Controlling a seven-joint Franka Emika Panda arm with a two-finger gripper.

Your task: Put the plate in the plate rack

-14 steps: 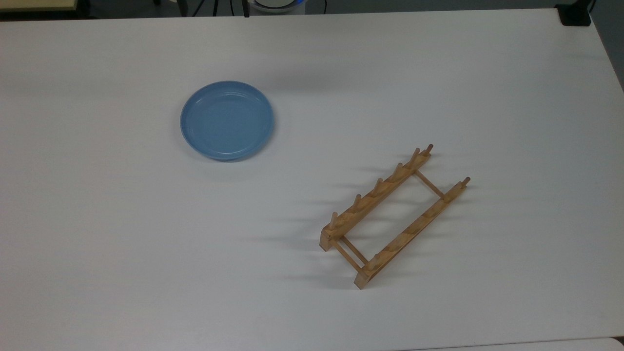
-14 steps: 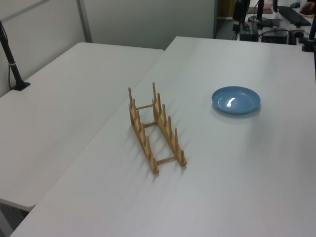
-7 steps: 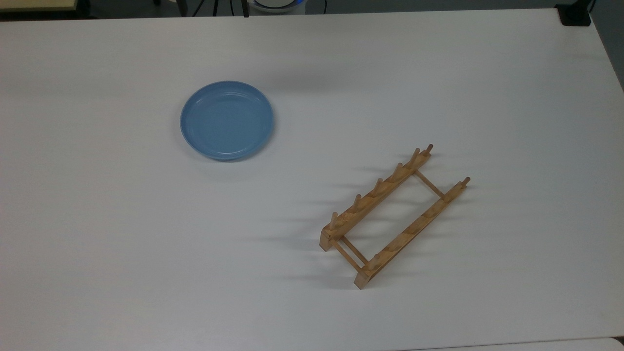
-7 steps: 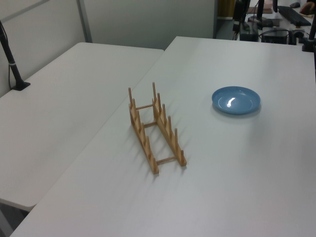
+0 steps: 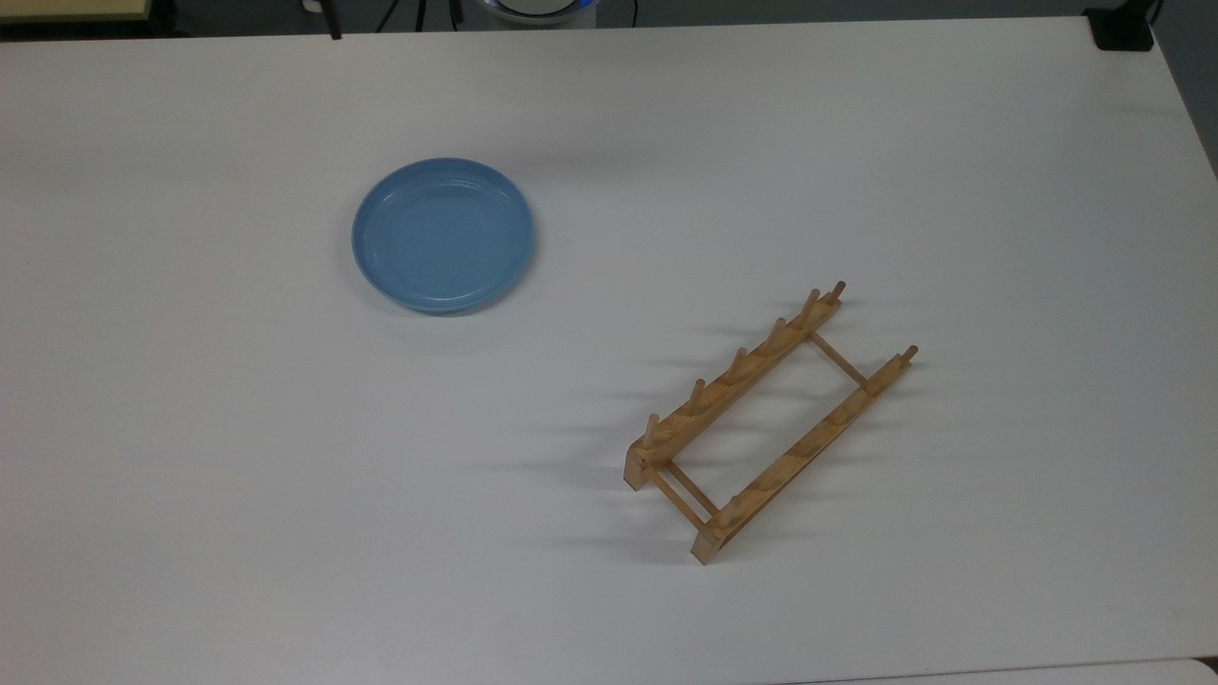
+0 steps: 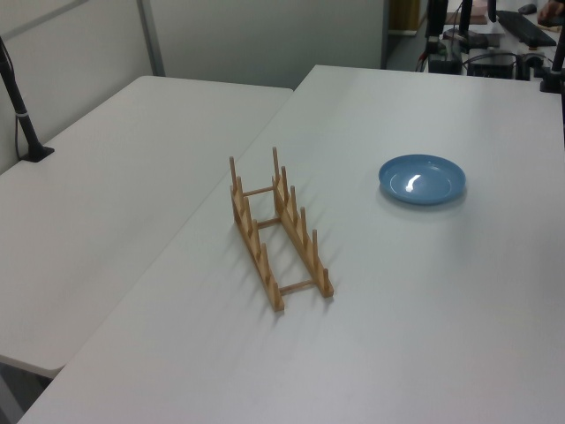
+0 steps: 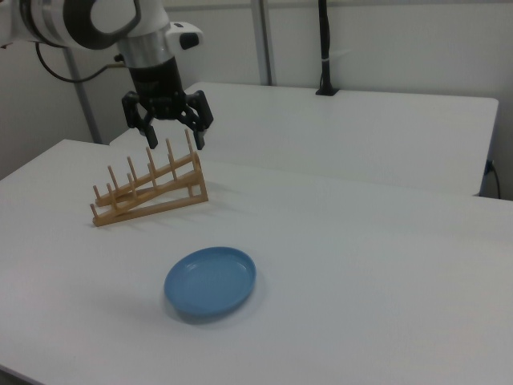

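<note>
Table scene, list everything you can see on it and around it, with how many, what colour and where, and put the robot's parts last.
plate: one, light blue, lying flat on the table, apart from the rack, towards the top view's left.
rack: one, light wood, two pegged rails joined by crossbars, standing empty on the table, towards the top view's lower right.
table: one, white, under the plate and the rack.
second table: one, white, alongside the first, on the left view's left.
pole: one, black, upright on the second table's far side in the right view.
arm: one, white and grey, at the right view's upper left.
end effector: one, black, open, in the air, holding nothing.
</note>
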